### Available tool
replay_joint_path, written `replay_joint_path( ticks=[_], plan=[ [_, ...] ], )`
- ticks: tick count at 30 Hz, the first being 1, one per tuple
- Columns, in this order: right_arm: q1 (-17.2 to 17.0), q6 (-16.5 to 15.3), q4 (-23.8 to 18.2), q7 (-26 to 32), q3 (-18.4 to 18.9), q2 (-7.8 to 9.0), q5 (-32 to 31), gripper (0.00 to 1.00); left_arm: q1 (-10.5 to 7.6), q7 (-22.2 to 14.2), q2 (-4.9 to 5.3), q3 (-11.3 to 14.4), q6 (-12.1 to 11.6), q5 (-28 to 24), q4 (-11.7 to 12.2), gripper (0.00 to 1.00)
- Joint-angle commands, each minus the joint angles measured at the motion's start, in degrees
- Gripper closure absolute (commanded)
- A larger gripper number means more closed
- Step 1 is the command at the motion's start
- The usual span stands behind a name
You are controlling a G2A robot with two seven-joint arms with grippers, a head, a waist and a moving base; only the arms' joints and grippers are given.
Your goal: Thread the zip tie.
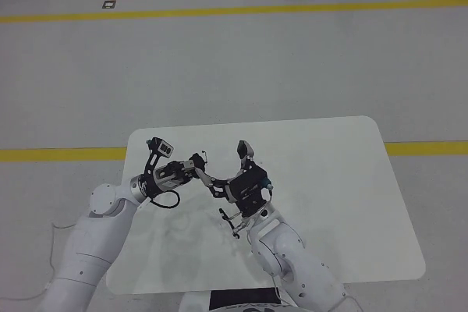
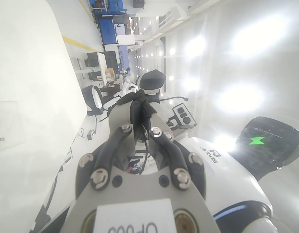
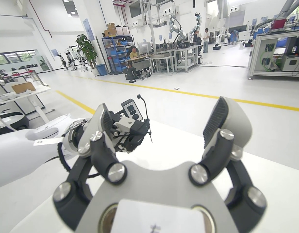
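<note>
Over the far left part of the white table, with broad tabletop stretching off to the right, the left gripper is clamped on the thin black zip tie, held roughly upright, while the right gripper gapes wide just beside it.

Right gripper spread, zip tie beyond

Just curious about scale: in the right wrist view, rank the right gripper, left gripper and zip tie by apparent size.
1. right gripper, nearest the camera
2. left gripper
3. zip tie
</note>
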Motion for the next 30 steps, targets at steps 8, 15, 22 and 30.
replay_joint_path(
  ticks=[8, 15, 22, 30],
  plan=[
    [3.72, 0.23, 3.22, -2.81, 0.91, 2.49, -6.64, 0.00, 0.98, -0.13, 0.26, -2.02, 5.99, -8.22, 0.00, 1.00],
    [12.48, 9.17, 9.03, -7.58, -8.01, 10.11, -6.64, 0.00, 0.50, -5.11, 0.55, -3.32, 13.69, -15.77, 1.84, 1.00],
    [19.27, 16.42, 11.19, -6.84, -17.27, 14.40, -6.64, 0.00, -0.48, -6.36, 0.61, -3.60, 11.42, -14.66, 1.78, 1.00],
    [20.28, 15.29, 11.76, -7.57, -18.04, 14.56, -6.64, 0.00, 0.07, -5.21, 0.27, -2.24, 14.90, -18.44, 0.65, 1.00]
  ],
)
